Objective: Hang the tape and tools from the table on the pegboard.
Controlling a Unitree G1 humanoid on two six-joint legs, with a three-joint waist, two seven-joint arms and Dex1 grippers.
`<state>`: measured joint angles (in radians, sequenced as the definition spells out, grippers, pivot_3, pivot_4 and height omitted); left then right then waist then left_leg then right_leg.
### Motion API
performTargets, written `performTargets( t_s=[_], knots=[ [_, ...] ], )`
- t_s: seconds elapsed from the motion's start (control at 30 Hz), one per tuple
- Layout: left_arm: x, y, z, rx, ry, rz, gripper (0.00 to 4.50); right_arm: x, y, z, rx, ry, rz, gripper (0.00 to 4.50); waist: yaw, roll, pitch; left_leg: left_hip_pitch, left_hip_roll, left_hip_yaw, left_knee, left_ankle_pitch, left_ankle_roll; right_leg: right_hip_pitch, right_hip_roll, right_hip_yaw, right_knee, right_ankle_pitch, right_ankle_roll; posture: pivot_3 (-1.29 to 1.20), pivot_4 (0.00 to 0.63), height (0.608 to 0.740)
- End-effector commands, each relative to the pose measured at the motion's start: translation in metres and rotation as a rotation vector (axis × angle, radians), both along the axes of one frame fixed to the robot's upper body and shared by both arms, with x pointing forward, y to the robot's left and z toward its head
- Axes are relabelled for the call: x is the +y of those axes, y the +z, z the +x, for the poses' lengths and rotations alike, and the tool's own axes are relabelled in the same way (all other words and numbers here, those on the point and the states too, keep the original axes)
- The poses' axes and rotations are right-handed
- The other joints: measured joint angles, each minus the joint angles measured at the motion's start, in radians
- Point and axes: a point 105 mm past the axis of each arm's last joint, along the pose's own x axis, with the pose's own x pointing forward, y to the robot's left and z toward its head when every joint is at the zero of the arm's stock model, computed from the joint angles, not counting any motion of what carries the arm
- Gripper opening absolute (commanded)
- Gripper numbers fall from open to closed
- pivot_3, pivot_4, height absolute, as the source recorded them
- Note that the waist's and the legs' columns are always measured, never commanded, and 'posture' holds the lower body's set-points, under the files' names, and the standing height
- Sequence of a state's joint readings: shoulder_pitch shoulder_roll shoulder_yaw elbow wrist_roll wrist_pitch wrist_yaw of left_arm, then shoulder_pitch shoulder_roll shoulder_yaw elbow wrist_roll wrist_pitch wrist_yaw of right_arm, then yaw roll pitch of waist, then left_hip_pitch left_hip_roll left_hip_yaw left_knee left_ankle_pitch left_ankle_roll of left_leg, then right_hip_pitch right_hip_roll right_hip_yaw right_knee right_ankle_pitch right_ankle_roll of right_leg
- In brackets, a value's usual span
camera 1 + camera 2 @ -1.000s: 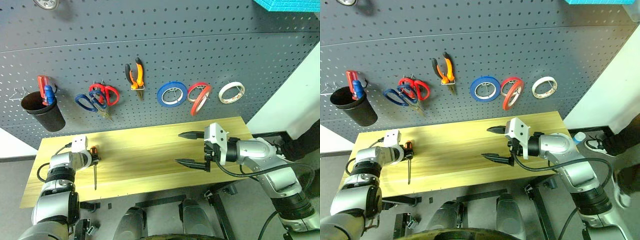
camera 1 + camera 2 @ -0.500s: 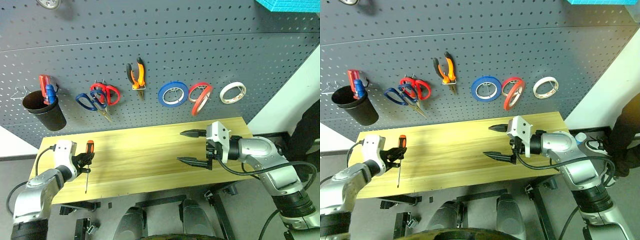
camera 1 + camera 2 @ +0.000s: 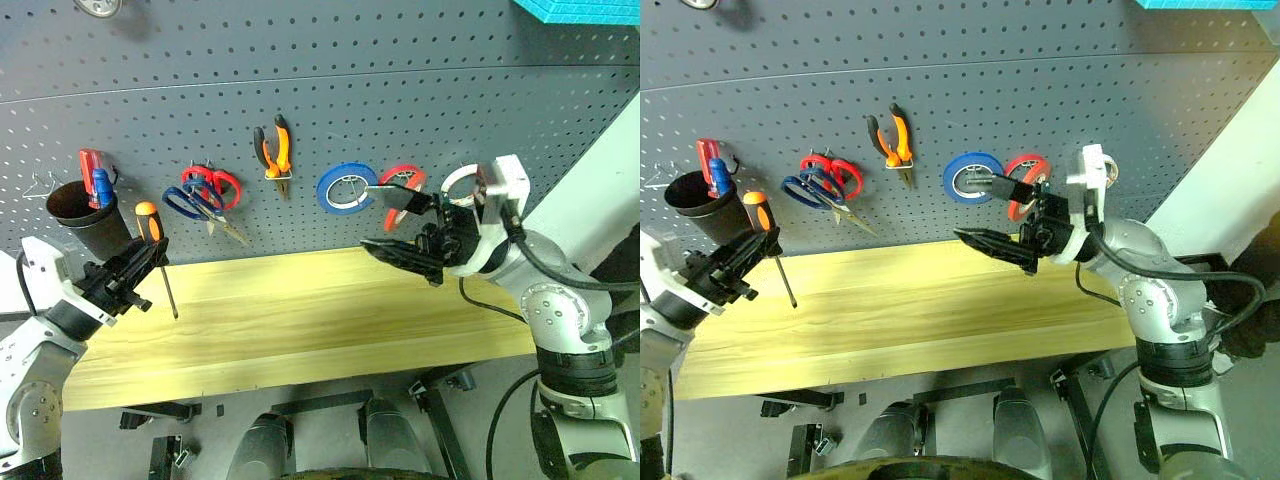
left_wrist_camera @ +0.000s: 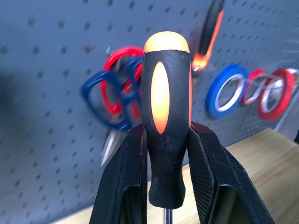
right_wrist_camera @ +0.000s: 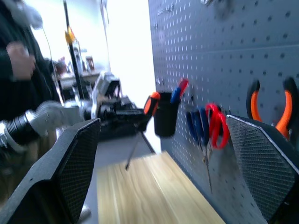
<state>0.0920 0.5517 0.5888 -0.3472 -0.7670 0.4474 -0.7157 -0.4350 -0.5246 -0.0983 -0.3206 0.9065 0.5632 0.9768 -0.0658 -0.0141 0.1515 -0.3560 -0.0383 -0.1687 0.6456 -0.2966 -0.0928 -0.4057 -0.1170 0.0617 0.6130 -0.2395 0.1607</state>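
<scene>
— Between the left gripper's (image 4: pixel 166 186) two black fingers (image 4: pixel 122 186), what's that?

— The screwdriver (image 3: pixel 155 250). They're clamped on its orange-and-black handle, at the left of the frame; the handle points up toward the pegboard (image 3: pixel 320 110) and the thin shaft slants down over the back-left part of the table (image 3: pixel 300 320), tip clear of the wood.

— And the right gripper (image 3: pixel 400 225)?

— Fingers spread wide, nothing between them. It sits right of centre, up in front of the board, one finger across the red tape (image 3: pixel 403 182), the other lower, just above the table's back edge.

— So the tape's hung?

— On a hook, yes, between the blue roll (image 3: pixel 345 190) and the white roll (image 3: pixel 460 185). Further left hang the pliers (image 3: pixel 272 148), then the dark blue scissors (image 3: pixel 195 208) overlapping the red-handled scissors (image 3: pixel 212 185).

— Anything beyond?

— A black cup (image 3: pixel 88 215) at the left edge, upper half, with red and blue handles poking out. A person (image 5: pixel 18 60) in dark clothes shows in the right wrist view.
</scene>
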Motion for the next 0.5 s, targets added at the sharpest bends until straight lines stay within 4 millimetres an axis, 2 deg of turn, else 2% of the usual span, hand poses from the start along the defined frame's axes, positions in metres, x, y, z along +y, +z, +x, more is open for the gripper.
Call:
performTargets(
  t_s=[0.03, 0.2, 0.33, 0.5],
  knots=[
    [0.009, 0.045, -0.002, -0.157, 0.018, 0.005, 0.85, 0.003, 0.010, -0.008, -0.051, 0.018, 0.004, 4.50, 0.000, 0.000, 0.000, 0.000, 0.000, 0.000, 0.000, 0.000, 0.000, 0.000, 0.000, 0.000, 0.000, 0.000, 0.000, -0.10, 0.087, 0.738],
    [0.041, 0.095, 0.008, -0.229, 0.125, -0.070, 0.85, 0.007, -0.004, -0.011, -0.090, 0.016, -0.081, 4.50, -0.002, 0.000, 0.000, 0.000, 0.000, 0.000, 0.000, 0.000, 0.000, 0.000, 0.000, 0.000, 0.000, 0.000, 0.000, -0.09, 0.085, 0.738],
    [0.055, 0.129, 0.017, -0.277, 0.175, -0.083, 0.85, 0.009, -0.007, -0.011, -0.104, 0.016, -0.095, 4.50, -0.005, 0.000, 0.000, 0.000, 0.000, 0.000, 0.000, 0.000, 0.000, -0.001, 0.000, 0.000, 0.000, 0.000, 0.001, -0.09, 0.083, 0.738],
    [0.061, 0.151, 0.020, -0.369, 0.158, -0.069, 0.85, 0.011, -0.012, -0.010, -0.111, 0.014, -0.110, 4.50, -0.005, 0.000, 0.000, 0.000, 0.000, 0.000, 0.000, 0.000, 0.000, -0.001, 0.000, 0.000, 0.000, 0.000, 0.001, -0.10, 0.079, 0.738]
  ],
)
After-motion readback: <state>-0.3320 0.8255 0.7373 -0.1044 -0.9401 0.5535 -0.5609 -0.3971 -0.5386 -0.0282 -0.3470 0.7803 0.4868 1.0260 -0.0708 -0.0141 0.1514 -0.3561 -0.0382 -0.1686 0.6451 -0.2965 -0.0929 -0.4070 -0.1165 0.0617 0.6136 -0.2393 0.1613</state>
